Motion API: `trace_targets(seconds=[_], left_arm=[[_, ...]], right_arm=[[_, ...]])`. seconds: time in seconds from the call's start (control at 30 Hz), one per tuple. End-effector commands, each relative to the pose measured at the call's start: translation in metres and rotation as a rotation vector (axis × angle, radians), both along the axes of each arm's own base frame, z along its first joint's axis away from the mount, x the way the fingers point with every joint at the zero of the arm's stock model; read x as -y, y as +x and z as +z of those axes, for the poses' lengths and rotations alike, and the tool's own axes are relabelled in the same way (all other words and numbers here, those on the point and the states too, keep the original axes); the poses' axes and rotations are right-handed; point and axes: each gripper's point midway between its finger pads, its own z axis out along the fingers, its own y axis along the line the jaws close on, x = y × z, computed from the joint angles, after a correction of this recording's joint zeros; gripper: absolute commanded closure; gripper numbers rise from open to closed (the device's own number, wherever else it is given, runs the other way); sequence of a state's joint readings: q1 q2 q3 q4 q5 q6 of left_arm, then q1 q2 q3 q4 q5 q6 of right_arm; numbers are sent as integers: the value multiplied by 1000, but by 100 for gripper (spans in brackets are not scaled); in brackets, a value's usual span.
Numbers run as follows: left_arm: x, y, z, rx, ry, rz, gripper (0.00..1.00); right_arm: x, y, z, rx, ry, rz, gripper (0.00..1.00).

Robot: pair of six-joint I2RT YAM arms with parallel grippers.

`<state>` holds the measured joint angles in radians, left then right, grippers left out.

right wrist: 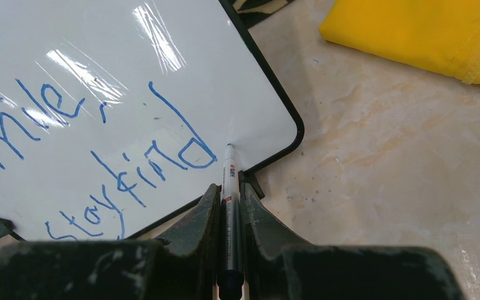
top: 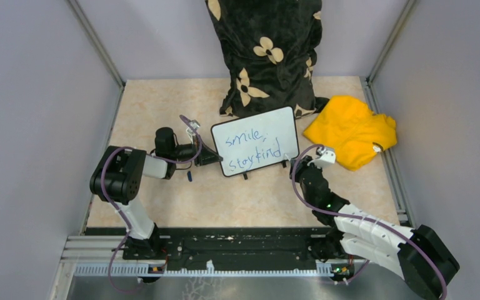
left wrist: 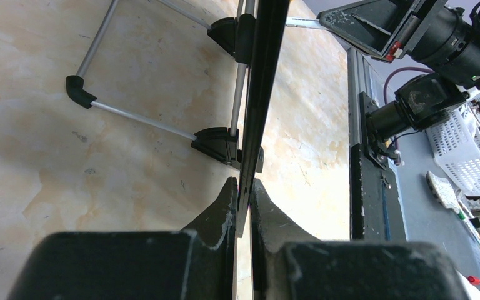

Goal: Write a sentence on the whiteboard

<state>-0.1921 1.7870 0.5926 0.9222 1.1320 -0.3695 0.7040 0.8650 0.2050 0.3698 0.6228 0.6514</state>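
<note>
Two arms meet at a small whiteboard (top: 256, 149) standing near the middle of the table (top: 237, 200), seen from above. Its long axis runs left to right, and the sentence (top: 250, 145), "smile, stay kind", fills it in two blue lines. The left gripper (top: 212, 156) reaches the board's left edge and the right gripper (top: 300, 161) its near right corner, so the right looks like the writing hand. A black flowered cushion (top: 265, 50) stands just behind the board, a yellow cloth (top: 350, 130) lies near its right end, and a small dark object (top: 189, 177) lies on the table near the left gripper. From the left wrist, the jaws are nearly closed, pinching the board's thin edge, with the wire stand legs (left wrist: 144, 119) to the left. From the right wrist, the jaws clamp a marker (right wrist: 230, 181) that points away toward the board, its tip touching or just off the white, right of the final "d" and close to the frame's rounded corner. There is little white surface to the right, so the writing looks about finished. Bare table opens to the right and near, the likely way to draw back.
</note>
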Motion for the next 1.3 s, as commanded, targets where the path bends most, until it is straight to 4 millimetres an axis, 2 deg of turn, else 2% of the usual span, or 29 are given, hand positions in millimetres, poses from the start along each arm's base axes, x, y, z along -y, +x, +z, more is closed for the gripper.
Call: trace_targets(seconds=[0.0,0.43,0.63,0.8,0.97,1.27], left_arm=[[0,-2,-18,-85,25,13,100],[0,-1,-17,-88,24,14,100],[0,-1,-17,-88,23,13,99],[-1,-2,-16,-91,21,10,95],[-3,2,-15,-100,20,25,75],[-13,9,-6,-64,30,84,50]], right_arm=[[-1,6,16,23,25,-6,100],[-24,1,59,53,77,125,100],[-32,-12,78,50,85,216,100],[-26,-28,92,60,67,259,100],[-21,-44,103,81,61,303,100],[-14,-54,106,87,63,312,100]])
